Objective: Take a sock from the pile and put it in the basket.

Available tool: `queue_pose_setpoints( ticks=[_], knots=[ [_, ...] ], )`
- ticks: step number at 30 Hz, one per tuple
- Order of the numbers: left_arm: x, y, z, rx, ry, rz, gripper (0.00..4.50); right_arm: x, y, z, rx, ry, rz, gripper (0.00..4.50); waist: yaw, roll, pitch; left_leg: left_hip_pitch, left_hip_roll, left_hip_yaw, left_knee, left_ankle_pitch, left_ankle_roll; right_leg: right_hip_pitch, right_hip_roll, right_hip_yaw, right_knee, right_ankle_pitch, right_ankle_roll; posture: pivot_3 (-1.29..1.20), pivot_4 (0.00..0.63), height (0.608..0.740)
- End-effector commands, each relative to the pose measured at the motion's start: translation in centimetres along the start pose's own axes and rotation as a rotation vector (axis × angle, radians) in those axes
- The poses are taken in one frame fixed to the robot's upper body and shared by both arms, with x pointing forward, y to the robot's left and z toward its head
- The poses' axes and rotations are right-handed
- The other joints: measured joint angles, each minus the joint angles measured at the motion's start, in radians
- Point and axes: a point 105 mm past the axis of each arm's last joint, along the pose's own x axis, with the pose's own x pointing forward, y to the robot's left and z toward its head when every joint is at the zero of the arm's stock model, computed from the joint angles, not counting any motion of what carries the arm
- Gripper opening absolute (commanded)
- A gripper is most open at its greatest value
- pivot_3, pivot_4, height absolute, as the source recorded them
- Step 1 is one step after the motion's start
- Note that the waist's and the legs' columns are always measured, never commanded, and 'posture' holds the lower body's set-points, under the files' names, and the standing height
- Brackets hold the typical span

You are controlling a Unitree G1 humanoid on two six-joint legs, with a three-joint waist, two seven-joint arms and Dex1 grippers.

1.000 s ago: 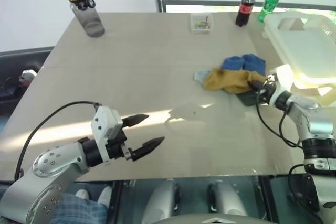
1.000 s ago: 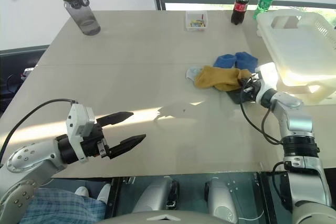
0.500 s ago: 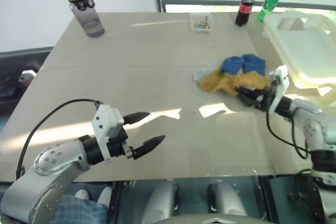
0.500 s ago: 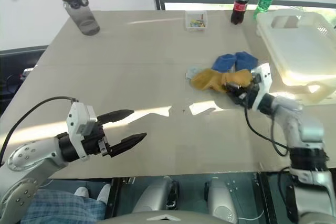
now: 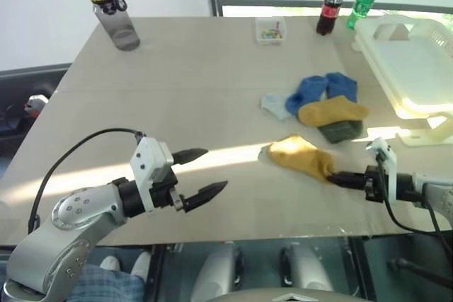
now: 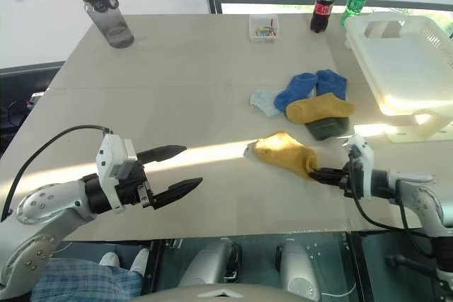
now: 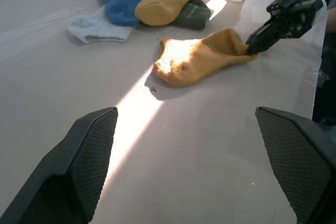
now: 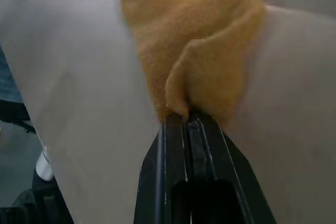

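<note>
Right gripper (image 6: 316,172) pinched shut on mustard sock (image 6: 283,154), sock dragged flat on table (image 5: 198,83), at 7 o'clock from pile (image 5: 322,107), apart from it. Pile: blue, mustard, dark green, pale grey socks. Basket (image 5: 414,61) at 2 o'clock from pile, near table edge. Left gripper (image 5: 205,172) spread wide, empty, hovering above table.

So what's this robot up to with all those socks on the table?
It is dragging a sock away from the pile. The right gripper has its jaws shut on a mustard yellow sock, which lies on the table apart from the pile. The sock is not in the basket yet. The left gripper hovers with jaws open, holding nothing.
</note>
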Motion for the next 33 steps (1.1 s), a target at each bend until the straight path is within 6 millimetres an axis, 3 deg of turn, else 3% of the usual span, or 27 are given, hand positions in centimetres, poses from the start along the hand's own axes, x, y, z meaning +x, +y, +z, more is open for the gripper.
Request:
queue_pose_setpoints(
  ticks=[1,6,10,15,23,30,33],
  knots=[
    [0.0,-0.1,0.6,0.028,-0.011,-0.014,4.5,-2.2,0.2,3.0,-0.014,-0.126,0.007,0.06,0.001,0.0,0.0,0.0,0.0,0.0,0.0,0.0,0.0,0.0,0.0,0.0,0.0,0.0,0.0,0.0,0.15,0.74],
    [0.0,-0.1,0.5,0.028,-0.012,-0.027,4.5,-5.6,3.8,7.0,-0.016,-0.271,0.172,0.06,0.009,0.0,0.0,0.0,0.0,0.0,0.0,0.0,0.001,0.0,0.001,0.0,0.0,0.0,0.0,0.0,0.15,0.74],
    [0.1,0.0,0.4,0.027,-0.011,-0.031,4.5,-5.4,6.9,9.5,-0.025,-0.344,0.332,0.06,0.012,0.0,0.0,0.0,0.001,0.0,0.0,-0.001,0.001,0.0,0.001,0.0,0.0,0.0,0.0,0.0,0.15,0.74],
    [0.4,-0.2,0.2,0.026,-0.007,-0.047,4.5,-1.5,9.9,10.6,-0.021,-0.328,0.467,0.06,0.012,0.0,0.0,0.0,0.001,0.0,0.0,-0.001,0.002,0.0,0.001,0.0,0.0,0.0,0.0,0.0,0.15,0.74],
    [0.3,-0.1,0.2,0.031,-0.005,-0.042,4.5,6.5,8.7,7.7,-0.005,-0.111,0.226,0.06,0.013,-0.001,0.0,-0.002,0.0,0.0,0.0,0.002,-0.003,-0.002,0.0,0.0,-0.002,0.0,0.0,0.0,0.15,0.74],
    [0.1,-0.4,-0.2,0.024,-0.003,-0.036,4.5,9.0,9.8,7.5,0.028,-0.129,0.25,0.06,0.012,-0.001,0.0,-0.005,0.0,0.0,0.0,0.002,-0.003,-0.005,0.001,-0.001,-0.001,0.0,0.0,0.0,0.15,0.74],
    [0.0,-0.3,-0.1,0.025,-0.003,-0.033,4.5,9.8,10.4,7.3,0.036,-0.129,0.269,0.86,0.011,-0.001,0.0,-0.005,0.0,0.0,0.0,0.002,-0.003,-0.005,0.001,-0.001,0.0,0.0,0.0,0.0,0.15,0.74]
  ],
)
